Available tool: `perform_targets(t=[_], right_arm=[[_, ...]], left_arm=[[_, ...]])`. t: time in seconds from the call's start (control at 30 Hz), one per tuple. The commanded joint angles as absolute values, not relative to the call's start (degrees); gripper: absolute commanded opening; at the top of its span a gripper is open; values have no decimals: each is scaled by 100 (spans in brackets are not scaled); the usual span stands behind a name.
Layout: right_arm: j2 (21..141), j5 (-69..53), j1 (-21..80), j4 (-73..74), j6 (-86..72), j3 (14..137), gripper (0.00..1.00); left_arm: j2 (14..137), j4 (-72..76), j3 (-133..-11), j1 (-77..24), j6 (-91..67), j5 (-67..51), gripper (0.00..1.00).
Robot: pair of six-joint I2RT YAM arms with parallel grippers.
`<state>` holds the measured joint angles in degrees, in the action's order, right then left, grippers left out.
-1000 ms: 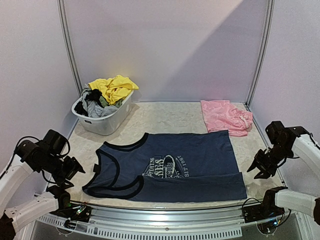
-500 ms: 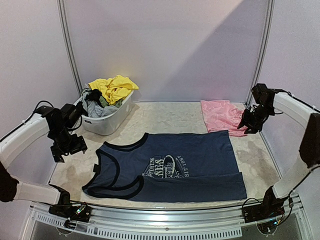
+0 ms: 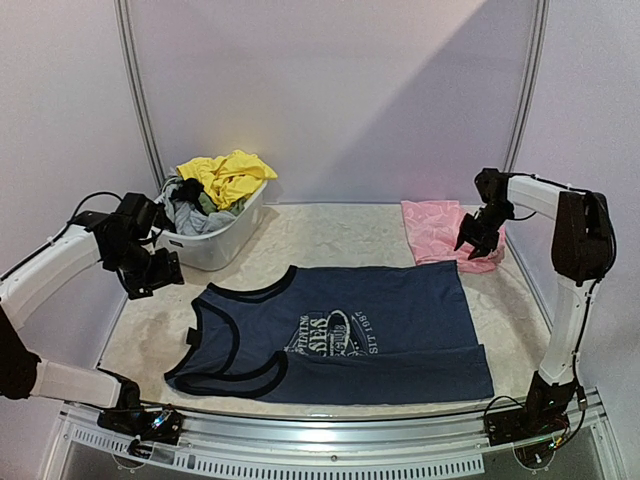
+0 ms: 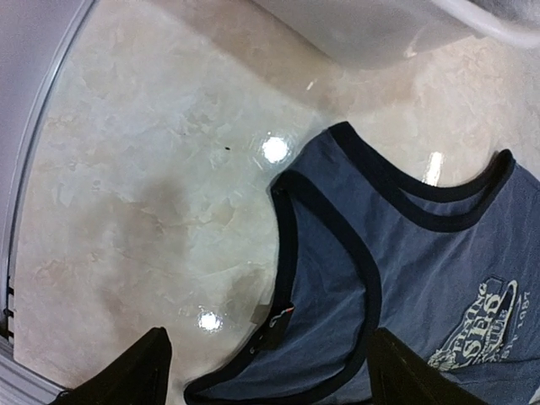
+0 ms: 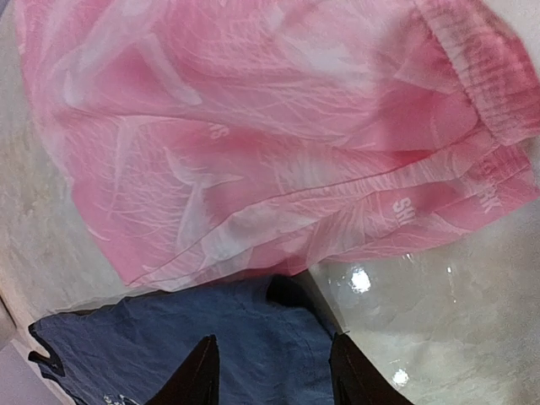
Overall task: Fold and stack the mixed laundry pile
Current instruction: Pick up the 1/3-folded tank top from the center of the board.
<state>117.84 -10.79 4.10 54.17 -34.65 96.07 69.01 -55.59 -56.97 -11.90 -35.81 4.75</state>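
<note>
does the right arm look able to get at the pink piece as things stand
Probably yes. The right gripper hangs over the near edge of the pink piece, jaws apart and empty, with nothing in between.

Pale marbled table [image 3: 330,235]. A navy tank top [image 3: 340,335] with white lettering lies across its near half with its near side folded over. A pink patterned piece [image 3: 440,230] lies at the far right, touching the top's corner. A white tub [image 3: 210,245] stands far left.

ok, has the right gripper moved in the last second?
Yes: right gripper swung from beside the navy tank top back to the pink piece.
</note>
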Motion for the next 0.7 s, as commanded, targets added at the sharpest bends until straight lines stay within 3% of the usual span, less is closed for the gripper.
perform_targets(t=[0.0,0.67], right_arm=[[12112,-1038,413,5591,-3394,9774,46],[12706,-1357,596,5443,-3273,10162,34]], left_arm=[[6891,-5162,-5441,-1112,-3386,133,80],[7058,-4688,-5105,-1103,-3490,-218,75]])
